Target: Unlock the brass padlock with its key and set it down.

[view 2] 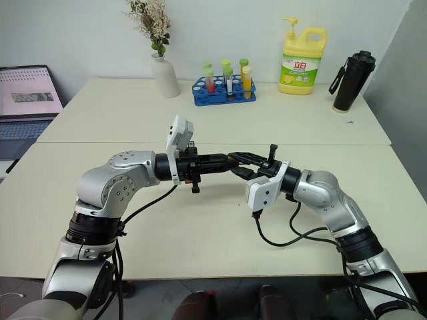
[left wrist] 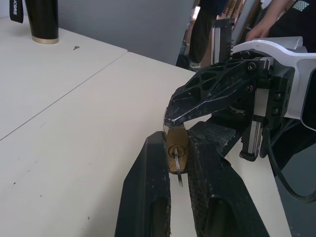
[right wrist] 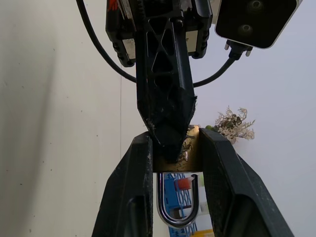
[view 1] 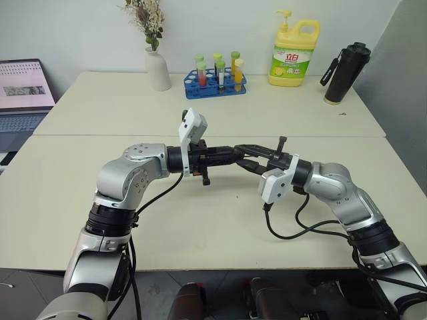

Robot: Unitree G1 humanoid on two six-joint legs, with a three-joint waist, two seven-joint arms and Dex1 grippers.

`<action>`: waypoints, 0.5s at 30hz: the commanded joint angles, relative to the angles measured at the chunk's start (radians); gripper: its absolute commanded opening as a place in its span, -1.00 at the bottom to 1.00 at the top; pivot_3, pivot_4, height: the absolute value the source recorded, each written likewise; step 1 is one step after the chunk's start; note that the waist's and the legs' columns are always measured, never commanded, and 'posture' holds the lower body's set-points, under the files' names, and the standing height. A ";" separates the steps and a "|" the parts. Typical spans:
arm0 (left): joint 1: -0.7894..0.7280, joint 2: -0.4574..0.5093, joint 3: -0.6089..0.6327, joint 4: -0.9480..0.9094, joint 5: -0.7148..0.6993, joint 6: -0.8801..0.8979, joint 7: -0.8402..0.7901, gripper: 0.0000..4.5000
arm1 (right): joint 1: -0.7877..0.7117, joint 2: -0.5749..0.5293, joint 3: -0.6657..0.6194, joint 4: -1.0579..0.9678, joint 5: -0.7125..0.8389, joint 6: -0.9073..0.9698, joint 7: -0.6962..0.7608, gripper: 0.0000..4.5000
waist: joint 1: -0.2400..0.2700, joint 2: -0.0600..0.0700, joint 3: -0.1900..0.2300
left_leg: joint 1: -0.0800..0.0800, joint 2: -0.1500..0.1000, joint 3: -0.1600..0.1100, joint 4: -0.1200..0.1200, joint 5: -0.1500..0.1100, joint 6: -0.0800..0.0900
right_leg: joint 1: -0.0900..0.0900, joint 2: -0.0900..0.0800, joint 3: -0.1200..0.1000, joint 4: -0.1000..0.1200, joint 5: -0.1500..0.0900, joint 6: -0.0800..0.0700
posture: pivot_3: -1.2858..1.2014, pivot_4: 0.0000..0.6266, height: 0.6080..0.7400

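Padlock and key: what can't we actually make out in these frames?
- Small golden-brass padlock: in the eye views, too small, hidden behind both grippers' meeting fingertips.
- Thin silvery key: blade inside keyway; its outer end seen only edge-on between left gripper fingers.
- Silvery shackle: locked or released unclear; its legs show between right gripper fingers.

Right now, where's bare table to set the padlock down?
Bare patches: the near table below both grippers, and the far table's middle between white vase and black bottle. Crowded: the far edge, with test-tube rack and soap bottle.
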 commanded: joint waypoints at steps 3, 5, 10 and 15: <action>-0.020 0.006 0.006 -0.009 0.002 -0.008 0.001 -0.93 | -0.017 -0.012 0.003 -0.053 -0.014 -0.051 -0.003 -0.58 | 0.000 0.000 0.000 | 0.000 0.000 0.000 0.000 0.000 0.000 | 0.000 0.000 0.000 0.000 0.000 0.000 | 0.03 -0.52 1.00; -0.020 0.008 0.004 -0.007 0.007 -0.012 0.000 -0.93 | -0.014 -0.020 0.010 -0.049 -0.011 -0.029 0.022 -0.58 | 0.000 0.000 0.000 | 0.000 0.000 0.000 0.000 0.000 0.000 | 0.000 0.000 0.000 0.000 0.000 0.000 | 0.03 -0.52 1.00; -0.017 0.007 0.004 -0.002 0.009 -0.029 -0.004 -0.93 | 0.024 -0.030 -0.037 -0.058 0.038 0.086 0.046 -0.10 | 0.000 0.000 0.000 | 0.000 0.000 0.000 0.000 0.000 0.000 | 0.000 0.000 0.000 0.000 0.000 0.000 | 0.03 -0.52 1.00; -0.014 0.005 0.003 0.012 0.017 -0.051 -0.016 -0.93 | 0.133 -0.083 -0.089 -0.136 0.099 0.185 0.090 0.21 | 0.004 0.000 0.000 | 0.000 0.000 0.000 0.000 0.000 0.000 | 0.000 0.000 0.000 0.000 0.000 0.000 | 0.03 -0.52 1.00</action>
